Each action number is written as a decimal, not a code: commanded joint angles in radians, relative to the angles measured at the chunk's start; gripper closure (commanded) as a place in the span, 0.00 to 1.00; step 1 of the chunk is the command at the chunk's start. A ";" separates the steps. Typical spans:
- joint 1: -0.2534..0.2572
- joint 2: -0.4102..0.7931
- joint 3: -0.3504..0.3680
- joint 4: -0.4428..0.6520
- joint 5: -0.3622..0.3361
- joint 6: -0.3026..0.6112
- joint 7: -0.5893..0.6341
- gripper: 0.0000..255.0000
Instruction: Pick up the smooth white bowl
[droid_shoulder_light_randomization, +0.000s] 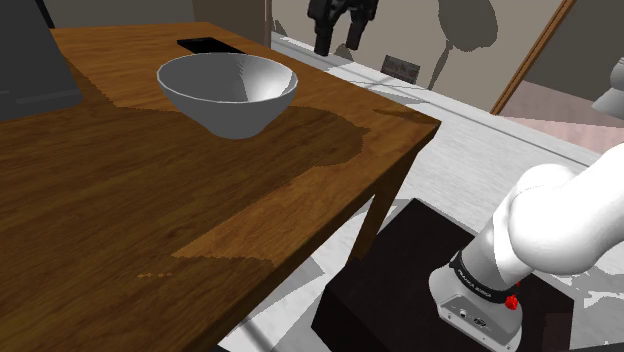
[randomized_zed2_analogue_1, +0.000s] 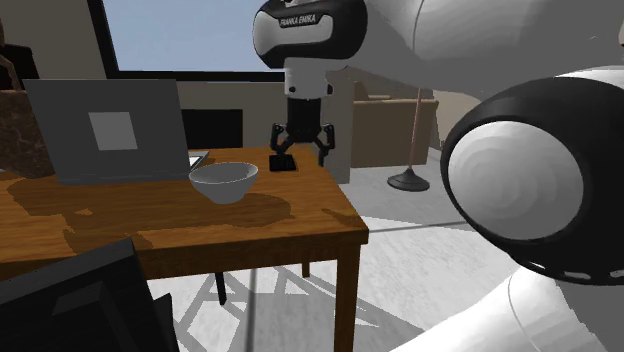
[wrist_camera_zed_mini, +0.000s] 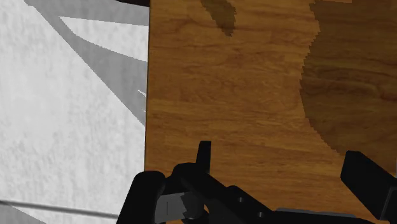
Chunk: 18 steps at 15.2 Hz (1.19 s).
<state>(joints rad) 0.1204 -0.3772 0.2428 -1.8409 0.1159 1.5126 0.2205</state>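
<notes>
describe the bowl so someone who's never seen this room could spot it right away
Find the brown wooden table. On it, near an open grey laptop and a flat black slab, stands the bowl. It is the only round, hollow thing there: plain white, wide at the rim, narrowing to a small foot.

In the shoulder view the gripper (droid_shoulder_light_randomization: 338, 42) is cut off by the frame edge at 12 o'clock, and the laptop (droid_shoulder_light_randomization: 30, 60) at 9 o'clock. A flat black object (droid_shoulder_light_randomization: 208, 45) at the bowl's (droid_shoulder_light_randomization: 228, 90) 11 o'clock cannot be identified. In the wrist view 1 finger (wrist_camera_zed_mini: 369, 181) is clipped by the frame edge.
</notes>
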 joint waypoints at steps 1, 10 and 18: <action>0.012 0.063 0.028 0.078 -0.001 -0.014 0.014 0.00; 0.078 0.320 0.145 0.422 -0.051 -0.105 0.094 0.00; 0.074 0.271 0.138 0.276 -0.034 -0.005 0.077 0.00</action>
<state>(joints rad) 0.1946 -0.1028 0.3810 -1.5558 0.0807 1.5006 0.2986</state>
